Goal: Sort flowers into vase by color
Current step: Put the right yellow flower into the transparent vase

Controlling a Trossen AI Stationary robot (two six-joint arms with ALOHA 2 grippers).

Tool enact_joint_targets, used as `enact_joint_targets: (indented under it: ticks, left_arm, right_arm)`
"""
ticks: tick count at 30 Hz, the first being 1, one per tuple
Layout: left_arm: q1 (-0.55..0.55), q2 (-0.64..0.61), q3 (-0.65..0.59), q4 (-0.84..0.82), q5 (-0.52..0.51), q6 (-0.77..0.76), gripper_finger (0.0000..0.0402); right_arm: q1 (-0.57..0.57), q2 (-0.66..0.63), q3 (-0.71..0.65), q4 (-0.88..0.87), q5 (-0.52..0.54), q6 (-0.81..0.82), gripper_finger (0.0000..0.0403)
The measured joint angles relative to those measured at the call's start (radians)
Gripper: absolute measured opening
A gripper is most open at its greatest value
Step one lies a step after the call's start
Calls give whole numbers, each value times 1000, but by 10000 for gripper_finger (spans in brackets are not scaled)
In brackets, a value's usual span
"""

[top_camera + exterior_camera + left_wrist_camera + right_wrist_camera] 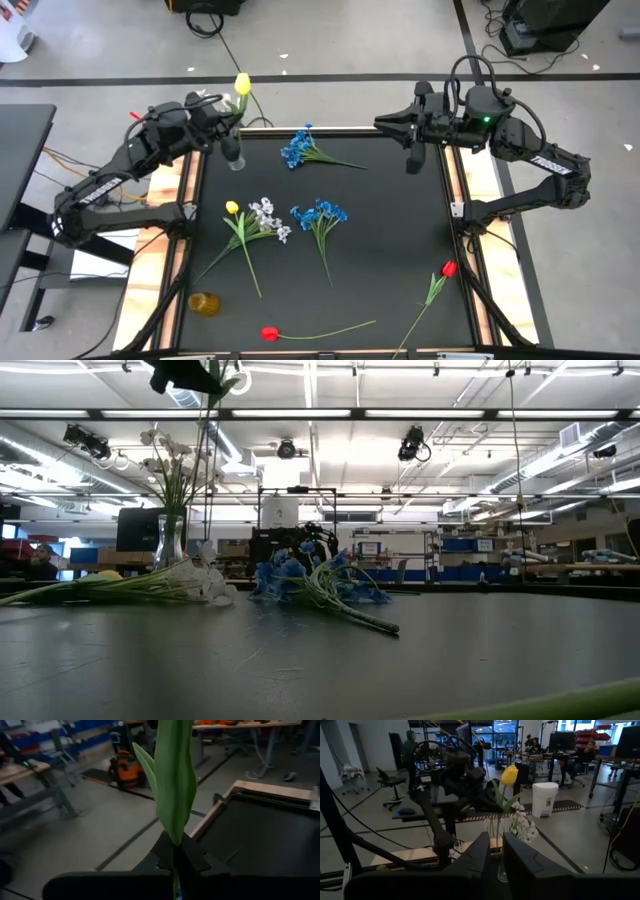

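While the left hand grips the yellow tulip above the vase, upper left of frame, keep its stalk vertical when lowering; right hand waits open, upper right.

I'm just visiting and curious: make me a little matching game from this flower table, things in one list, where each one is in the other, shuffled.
Things:
1. yellow tulip
2. white blossoms
3. red tulip
4. right gripper

Places:
A. lying along the table's near edge
B. held upright in the left gripper
C. hovering over the table's far right corner
D. standing in the clear vase

Pairs: 1-B, 2-D, 3-A, 4-C
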Motion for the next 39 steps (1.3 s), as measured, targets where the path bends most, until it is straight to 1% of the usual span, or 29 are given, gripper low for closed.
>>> enact_joint_targets:
  ticks: [3, 9, 13, 17, 22, 25, 30, 36, 39]
  left_arm:
    - [28, 0, -5, 6, 14, 31, 7]
    - [60, -15, -119, 101, 21, 60, 7]
    - [65, -22, -143, 182, -20, 111, 7]
    - [84, -25, -143, 184, -72, 161, 7]
    - [149, -40, -148, 166, -85, 102, 7]
    - [180, -56, -183, 171, -81, 56, 7]
    - [209, -107, -275, 221, -55, 1, 7]
    - [242, -165, -410, 372, -53, -28, 7]
    - [267, -174, -461, 381, -53, -61, 7]
  right_arm:
    - [0, 0, 0, 0, 0, 0, 61]
    - [0, 0, 0, 0, 0, 0, 61]
    - [0, 0, 0, 0, 0, 0, 61]
    - [0, 0, 0, 0, 0, 0, 61]
    - [0, 0, 0, 0, 0, 0, 61]
    - [0, 0, 0, 0, 0, 0, 61]
    - [0, 0, 0, 0, 0, 0, 61]
    - [0, 0, 0, 0, 0, 0, 61]
    - [0, 0, 0, 0, 0, 0, 61]
